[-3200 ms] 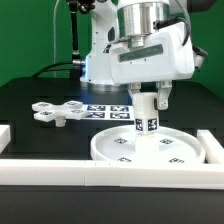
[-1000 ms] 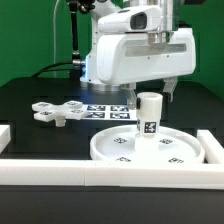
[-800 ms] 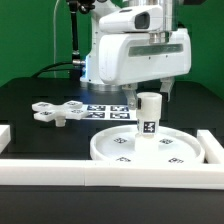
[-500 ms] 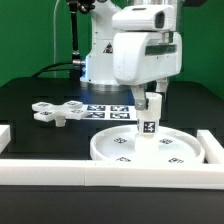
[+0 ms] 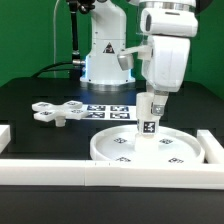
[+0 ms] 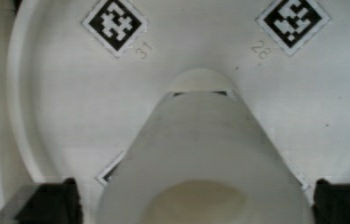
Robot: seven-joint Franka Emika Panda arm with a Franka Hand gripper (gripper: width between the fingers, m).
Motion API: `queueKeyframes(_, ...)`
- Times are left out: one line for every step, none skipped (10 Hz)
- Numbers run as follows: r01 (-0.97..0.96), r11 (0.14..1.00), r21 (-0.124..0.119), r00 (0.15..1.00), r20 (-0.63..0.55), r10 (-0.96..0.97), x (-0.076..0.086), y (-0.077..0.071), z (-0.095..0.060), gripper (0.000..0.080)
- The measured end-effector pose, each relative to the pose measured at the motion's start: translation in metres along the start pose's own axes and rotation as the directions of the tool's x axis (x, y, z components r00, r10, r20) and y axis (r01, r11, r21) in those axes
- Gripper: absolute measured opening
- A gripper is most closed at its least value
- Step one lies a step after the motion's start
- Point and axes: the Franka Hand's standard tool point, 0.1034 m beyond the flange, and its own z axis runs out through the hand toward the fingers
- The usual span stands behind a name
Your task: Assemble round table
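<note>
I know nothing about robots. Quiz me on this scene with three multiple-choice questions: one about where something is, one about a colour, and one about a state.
1. Where does the short leg stand?
A. on the marker board
B. on the round disc
C. on the cross-shaped base piece

2. What colour are the furniture parts?
A. white
B. red
C. blue

3. What is the gripper doing?
A. shut on the cross-shaped base piece
B. shut on the round disc's rim
C. open, around the leg's top

Answers:
1 B: the exterior view shows the leg upright inside the disc's rim.
2 A: the disc and leg are white, with small black-and-white tags.
3 C: in the wrist view the fingertips stand apart on either side of the leg.
</note>
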Motion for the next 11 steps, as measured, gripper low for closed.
queueKeyframes(0.057,0.998,0.000,0.998,0.005,-0.057,-0.0028,0.0001,0.0003,0.0648)
queueKeyframes(0.129,0.992,0.000,0.992,0.015,-0.129,-0.0040,0.0001,0.0007,0.0648)
queueKeyframes(0.194,0.981,0.003,0.981,0.027,-0.194,-0.0023,-0.0009,0.0024,0.0648)
queueKeyframes(0.293,0.956,0.009,0.955,0.044,-0.293,-0.0002,-0.0016,0.0044,0.0648)
queueKeyframes(0.368,0.930,0.014,0.928,0.057,-0.368,0.0023,-0.0014,0.0063,0.0648)
queueKeyframes(0.428,0.903,0.018,0.901,0.067,-0.428,0.0024,-0.0006,0.0068,0.0648)
queueKeyframes(0.433,0.901,0.019,0.899,0.069,-0.433,0.0024,-0.0005,0.0068,0.0648)
queueKeyframes(0.431,0.902,0.019,0.900,0.069,-0.431,0.0017,-0.0005,0.0069,0.0648)
queueKeyframes(0.428,0.903,0.019,0.901,0.069,-0.429,0.0003,-0.0004,0.0070,0.0648)
queueKeyframes(0.424,0.905,0.020,0.903,0.070,-0.424,-0.0026,-0.0003,0.0073,0.0528)
queueKeyframes(0.421,0.907,0.023,0.904,0.070,-0.421,-0.0049,-0.0006,0.0076,0.0404)
